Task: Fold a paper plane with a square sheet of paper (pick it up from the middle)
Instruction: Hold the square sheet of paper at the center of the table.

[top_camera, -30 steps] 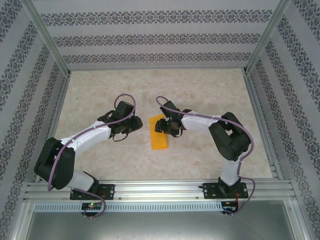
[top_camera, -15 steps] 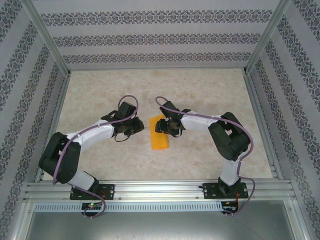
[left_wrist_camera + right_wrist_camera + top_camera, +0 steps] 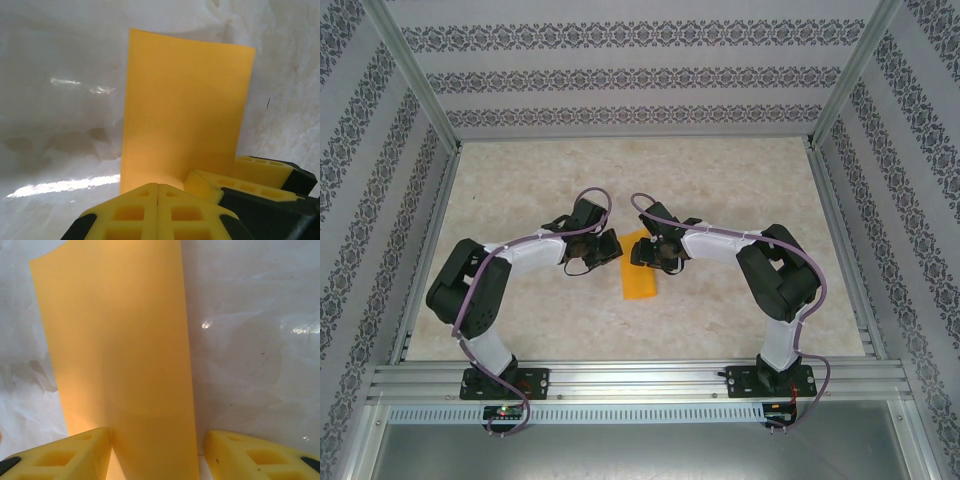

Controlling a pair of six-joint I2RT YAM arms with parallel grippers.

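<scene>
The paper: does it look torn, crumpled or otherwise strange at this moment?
Nothing stands out. The square sheet of paper lies as a smooth narrow strip on the table, with no tear visible. The right gripper stands open over one long edge.

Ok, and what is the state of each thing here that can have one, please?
square sheet of paper: lies on the table as a narrow rectangle, not yet a plane.
left gripper: shut, at the paper's edge; I cannot tell whether it pinches the paper.
right gripper: open, one finger over the paper, the other just past its edge.
</scene>
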